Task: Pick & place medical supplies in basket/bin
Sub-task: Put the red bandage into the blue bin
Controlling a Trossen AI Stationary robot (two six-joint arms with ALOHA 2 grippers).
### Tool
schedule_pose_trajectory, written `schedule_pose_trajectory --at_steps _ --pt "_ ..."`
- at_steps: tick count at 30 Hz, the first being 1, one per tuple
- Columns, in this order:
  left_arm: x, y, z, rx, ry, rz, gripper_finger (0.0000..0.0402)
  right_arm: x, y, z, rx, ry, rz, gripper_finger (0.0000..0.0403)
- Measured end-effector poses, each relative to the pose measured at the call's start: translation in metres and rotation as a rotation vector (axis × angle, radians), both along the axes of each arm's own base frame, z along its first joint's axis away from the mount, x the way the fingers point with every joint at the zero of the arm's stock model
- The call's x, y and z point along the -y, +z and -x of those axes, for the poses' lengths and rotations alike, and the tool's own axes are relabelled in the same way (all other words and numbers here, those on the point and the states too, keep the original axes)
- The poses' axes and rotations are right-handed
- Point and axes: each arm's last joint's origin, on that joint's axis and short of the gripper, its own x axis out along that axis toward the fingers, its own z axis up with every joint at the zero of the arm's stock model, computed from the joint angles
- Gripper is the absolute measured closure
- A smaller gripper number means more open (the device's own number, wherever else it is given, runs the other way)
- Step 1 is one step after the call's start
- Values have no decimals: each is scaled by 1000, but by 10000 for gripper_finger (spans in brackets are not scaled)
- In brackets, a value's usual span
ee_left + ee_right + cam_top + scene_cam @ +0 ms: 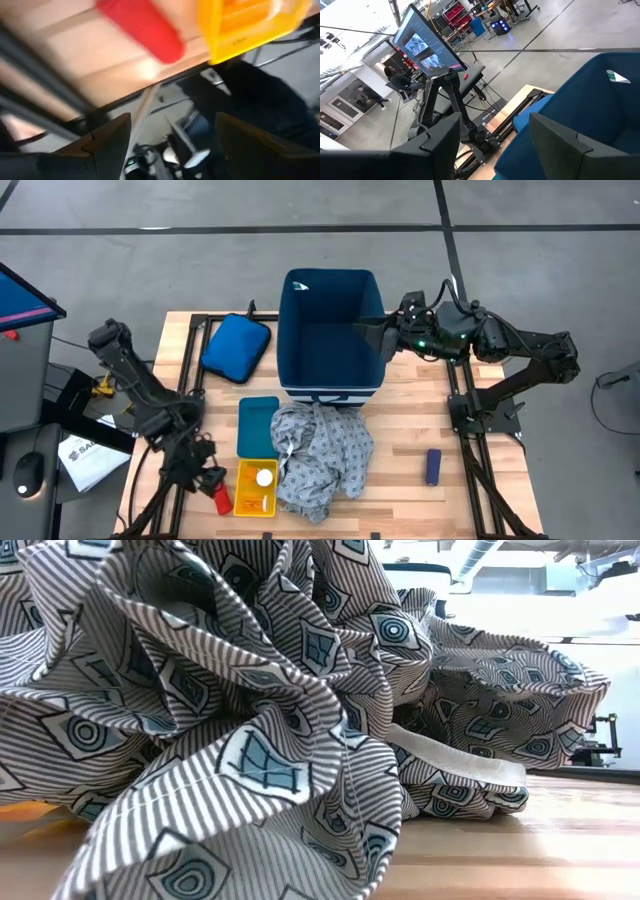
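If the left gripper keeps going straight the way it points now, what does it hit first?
Most likely the red cylinder: it lies just ahead of the open left gripper, beside the yellow tray at the table's front edge. Depth is uncertain.

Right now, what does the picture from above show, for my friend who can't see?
A blue bin stands on a wooden table, with a crumpled grey gown in front. The right fingers hover open over its rim.

Navy bin (330, 330), grey patterned gown (320, 455), red cylinder (222, 500), yellow tray (255, 488).
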Motion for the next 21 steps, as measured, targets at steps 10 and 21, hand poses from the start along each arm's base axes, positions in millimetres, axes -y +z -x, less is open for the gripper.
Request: schedule_pose_trajectory --at_steps 10,21 --pt "-4 -23 -8 -114 65 -174 167 1 0 0 -1 -26 4 175" --pt "-9 -54 -6 -84 85 -198 203 1 0 0 -1 -27 4 175"
